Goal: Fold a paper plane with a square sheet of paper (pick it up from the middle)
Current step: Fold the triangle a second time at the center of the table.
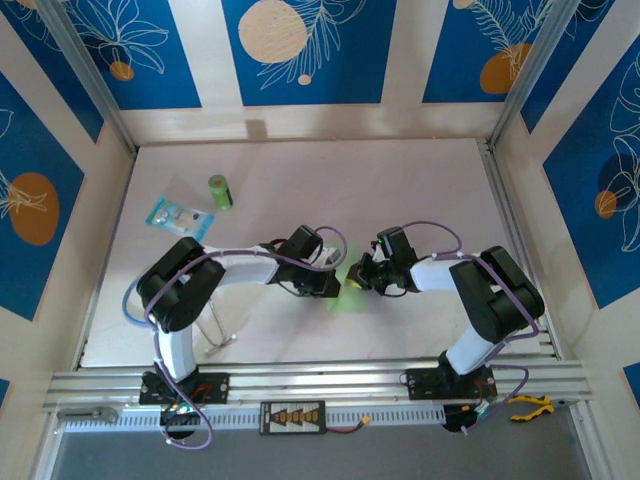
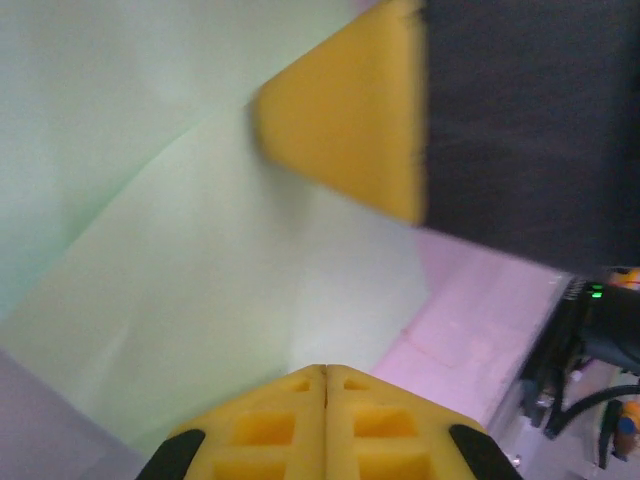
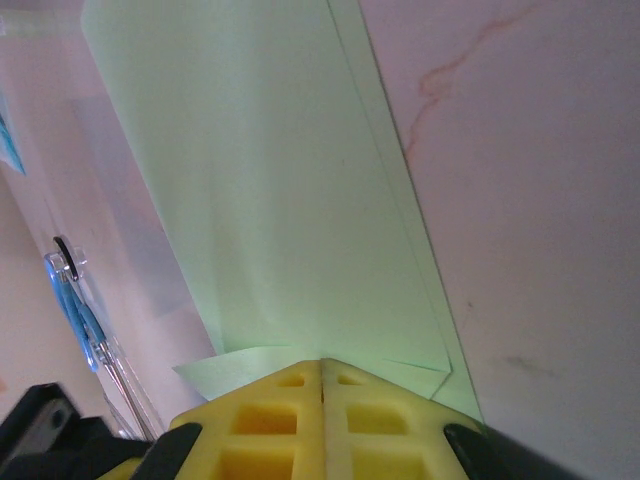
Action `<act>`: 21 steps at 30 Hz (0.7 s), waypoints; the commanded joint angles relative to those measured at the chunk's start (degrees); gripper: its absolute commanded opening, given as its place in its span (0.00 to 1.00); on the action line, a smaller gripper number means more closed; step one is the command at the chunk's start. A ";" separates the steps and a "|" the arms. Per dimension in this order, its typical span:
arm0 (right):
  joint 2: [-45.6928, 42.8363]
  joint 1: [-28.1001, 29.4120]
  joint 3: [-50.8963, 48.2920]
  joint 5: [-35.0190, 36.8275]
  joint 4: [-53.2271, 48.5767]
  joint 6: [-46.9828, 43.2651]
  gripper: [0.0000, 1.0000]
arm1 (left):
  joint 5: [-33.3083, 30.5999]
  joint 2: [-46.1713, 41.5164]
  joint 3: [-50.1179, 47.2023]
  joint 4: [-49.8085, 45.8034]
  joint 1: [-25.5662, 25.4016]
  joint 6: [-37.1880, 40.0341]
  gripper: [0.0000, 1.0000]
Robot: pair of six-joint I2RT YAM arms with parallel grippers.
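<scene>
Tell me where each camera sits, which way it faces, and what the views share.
Top external: above and behind the bases, looking down at the table; both arms show, left gripper and right gripper meeting at the pale-green paper.
Left wrist: on the left arm, looking along its shut yellow fingers at the paper.
Right wrist: on the right arm, looking along its shut fingers at the folded paper and table.
Shared: all three see the paper.

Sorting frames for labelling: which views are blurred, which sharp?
Left wrist: soft, the sheet of paper and the yellow pad smeared. Right wrist: sharper, the paper's layered edges crisp. Top external: sharp, evenly lit, faint arm shadows on the table.
</scene>
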 commanded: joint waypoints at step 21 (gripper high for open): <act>-2.06 7.68 -0.83 0.94 -3.10 -0.36 0.01 | -4.24 0.78 -6.25 -3.25 0.04 3.50 0.00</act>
